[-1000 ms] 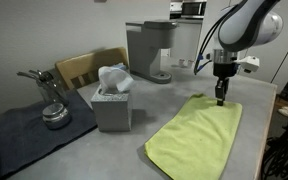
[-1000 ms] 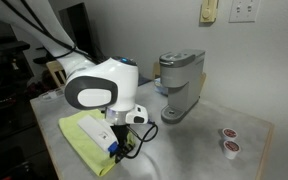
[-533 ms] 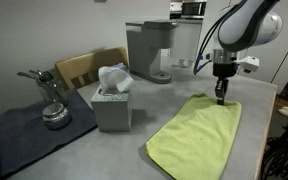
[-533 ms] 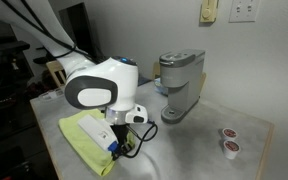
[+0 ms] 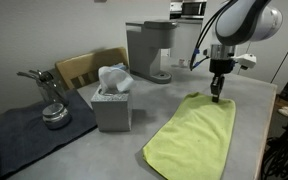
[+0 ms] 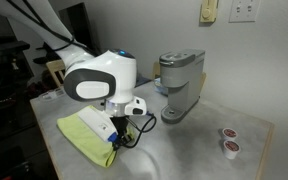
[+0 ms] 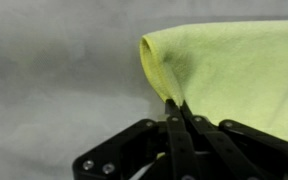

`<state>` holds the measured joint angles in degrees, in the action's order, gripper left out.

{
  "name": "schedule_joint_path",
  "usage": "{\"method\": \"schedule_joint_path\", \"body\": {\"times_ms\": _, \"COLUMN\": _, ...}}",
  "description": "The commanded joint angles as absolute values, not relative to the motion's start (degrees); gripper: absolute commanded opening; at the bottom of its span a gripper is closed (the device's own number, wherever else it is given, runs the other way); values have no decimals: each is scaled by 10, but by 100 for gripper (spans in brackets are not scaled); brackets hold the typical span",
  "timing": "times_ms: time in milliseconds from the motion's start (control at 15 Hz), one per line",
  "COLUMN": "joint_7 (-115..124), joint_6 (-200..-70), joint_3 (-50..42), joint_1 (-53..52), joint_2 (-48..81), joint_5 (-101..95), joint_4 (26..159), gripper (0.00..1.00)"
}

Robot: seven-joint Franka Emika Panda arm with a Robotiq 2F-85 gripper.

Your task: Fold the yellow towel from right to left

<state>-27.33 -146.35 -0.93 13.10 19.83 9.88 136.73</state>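
In the wrist view the fingers (image 7: pixel 171 125) pinch only a thin fold near the middle of one end of the yellow towel (image 7: pixel 234 70), a bite that could slip free mid-fold, while in an exterior view the arm (image 5: pixel 242 18) hangs wrist-down over that end, and in an exterior view the cloth (image 6: pixel 82 135) otherwise lies spread on the desk (image 6: pixel 189 150).

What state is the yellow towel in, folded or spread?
Spread, not yet folded: the yellow towel lies flat, only the middle of one end pinched and raised by the fingers.
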Motion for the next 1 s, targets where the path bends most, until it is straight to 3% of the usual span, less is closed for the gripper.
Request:
{"method": "schedule_joint_path", "body": {"times_ms": 0, "joint_7": -307, "joint_6": -1451, "joint_3": 16, "joint_1": 148, "joint_2": 149, "joint_5": 132, "joint_4": 1382, "gripper": 1}}
{"method": "schedule_joint_path", "body": {"times_ms": 933, "joint_7": -393, "joint_6": -1358, "joint_3": -13, "joint_1": 121, "joint_2": 2, "joint_5": 313, "joint_4": 1423, "gripper": 1}}
